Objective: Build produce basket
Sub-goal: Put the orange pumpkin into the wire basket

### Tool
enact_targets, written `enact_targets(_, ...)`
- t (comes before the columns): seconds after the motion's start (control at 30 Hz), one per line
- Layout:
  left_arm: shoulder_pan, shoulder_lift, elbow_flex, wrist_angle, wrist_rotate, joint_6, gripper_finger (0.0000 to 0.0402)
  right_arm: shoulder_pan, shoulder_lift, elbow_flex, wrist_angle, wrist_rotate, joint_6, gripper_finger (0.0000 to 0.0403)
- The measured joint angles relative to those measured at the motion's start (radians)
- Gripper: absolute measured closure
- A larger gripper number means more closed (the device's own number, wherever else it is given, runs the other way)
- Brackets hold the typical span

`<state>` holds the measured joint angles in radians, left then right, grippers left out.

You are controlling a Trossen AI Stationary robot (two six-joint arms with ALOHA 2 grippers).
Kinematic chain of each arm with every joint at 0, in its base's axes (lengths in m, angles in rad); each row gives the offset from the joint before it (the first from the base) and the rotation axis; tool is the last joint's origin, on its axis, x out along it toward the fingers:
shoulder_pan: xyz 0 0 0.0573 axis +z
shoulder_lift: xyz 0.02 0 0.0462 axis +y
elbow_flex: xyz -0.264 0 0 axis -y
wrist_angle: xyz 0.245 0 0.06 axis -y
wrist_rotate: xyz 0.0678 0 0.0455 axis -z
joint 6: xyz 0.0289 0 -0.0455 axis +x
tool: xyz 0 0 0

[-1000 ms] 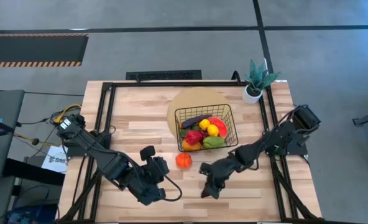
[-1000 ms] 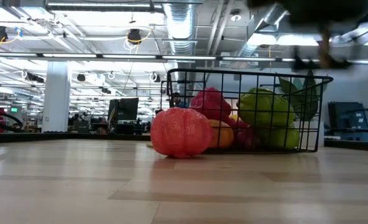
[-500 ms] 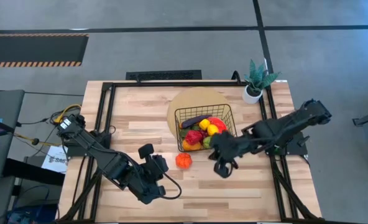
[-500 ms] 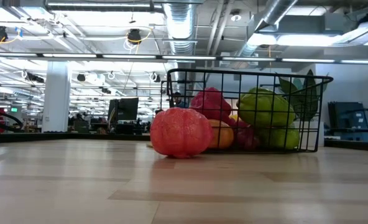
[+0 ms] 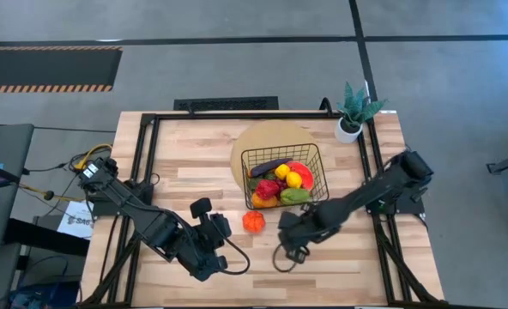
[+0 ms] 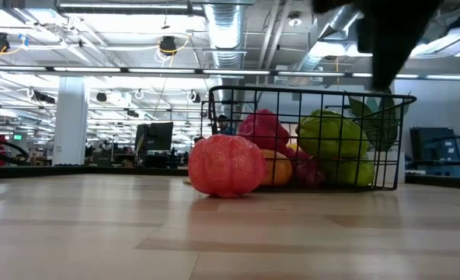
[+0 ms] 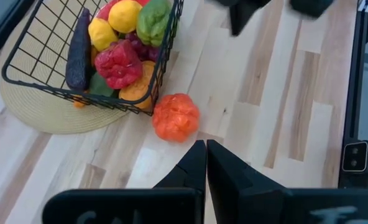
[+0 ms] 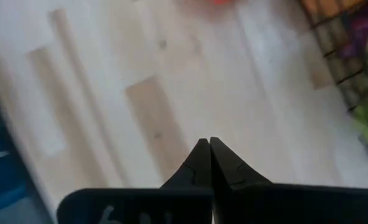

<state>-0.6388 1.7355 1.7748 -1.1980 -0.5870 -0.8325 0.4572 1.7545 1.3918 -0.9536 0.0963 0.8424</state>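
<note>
Dark two-finger left gripper (image 5: 209, 225) and right gripper (image 5: 290, 250), both pressed together, empty, over near table. Beyond, round orange fruit (image 5: 253, 221) just outside black wire-grid basket (image 5: 312, 151) of mixed produce (image 5: 281, 183).

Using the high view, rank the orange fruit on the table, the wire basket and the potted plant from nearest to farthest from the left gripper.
From the shut left gripper, near the table's front:
1. Orange fruit, loose on the wood just right of the gripper.
2. Wire basket, farther back and right, on the round mat.
3. Potted plant, at the far right corner.
</note>
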Motion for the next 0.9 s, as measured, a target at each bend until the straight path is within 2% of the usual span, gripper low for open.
enact_targets(0.3, 0.000, 0.000, 0.000, 0.001, 0.003, -0.020, 0.0401, -0.122, 0.098, 0.002, 0.082, 0.016, -0.165, 0.0401)
enact_targets(0.57, -0.002, 0.000, 0.000, 0.000, 0.016, -0.025, 0.0402, -0.231, 0.091, 0.002, 0.147, 0.060, -0.300, 0.0402)
enact_targets(0.9, -0.002, 0.000, 0.000, -0.008, 0.036, -0.025, 0.0401, -0.335, 0.076, 0.004, 0.186, 0.042, -0.380, 0.0402)
